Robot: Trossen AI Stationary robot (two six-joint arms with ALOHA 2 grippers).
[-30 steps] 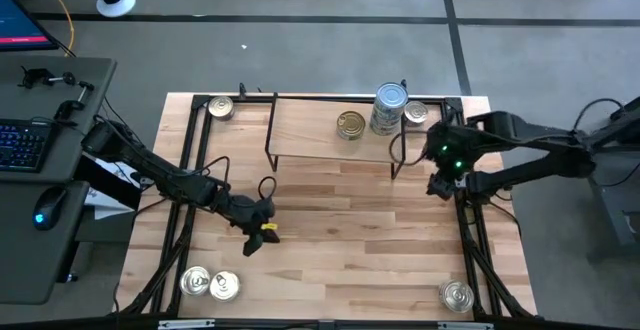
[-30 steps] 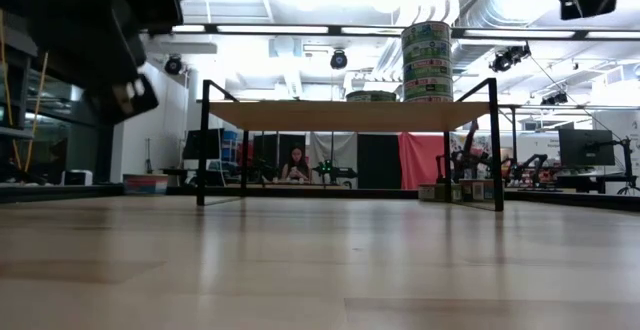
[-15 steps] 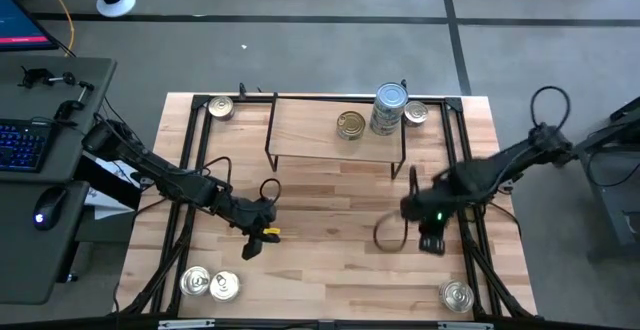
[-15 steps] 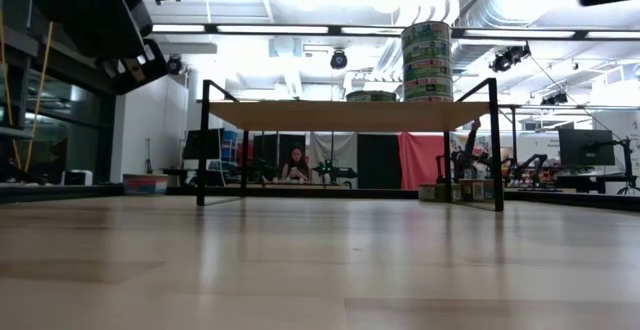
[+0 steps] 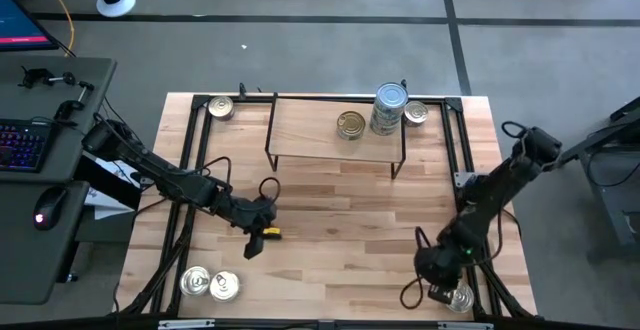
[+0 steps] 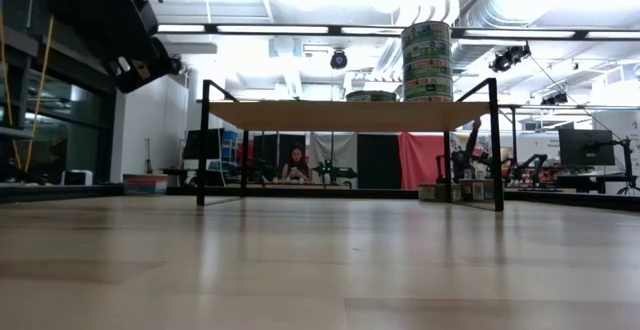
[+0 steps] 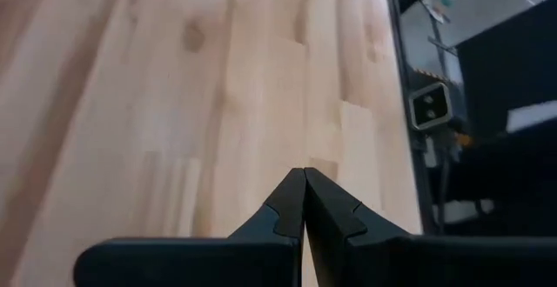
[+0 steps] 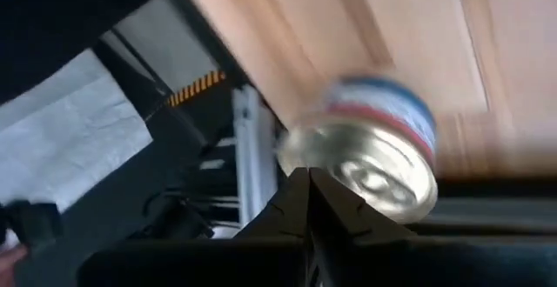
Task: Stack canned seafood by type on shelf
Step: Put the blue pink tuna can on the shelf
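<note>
The shelf [image 5: 320,130] [image 6: 340,116] stands at the table's far side. On it rest a tall stack of tins [image 5: 390,108] [image 6: 427,60] and a gold-topped tin [image 5: 351,125]. Other tins lie on the table: one at each far corner [image 5: 221,107] [image 5: 416,113], two at the near left [image 5: 195,282] [image 5: 224,286], and a silver-topped one at the near right [image 5: 460,298] [image 8: 374,161]. My right gripper [image 5: 440,275] [image 8: 306,176] is shut, just beside that tin. My left gripper [image 5: 255,238] [image 7: 305,178] is shut over bare wood at mid-left.
A black metal frame [image 5: 190,170] runs along the table's left and right sides. A desk with a keyboard [image 5: 25,140] stands off the table's left. Bare wood [image 5: 340,240] lies between the two grippers, in front of the shelf.
My right arm has swept from beside the shelf's right end toward the table's near edge and now stands at the near-right tin. My left arm has stayed about where it was.
</note>
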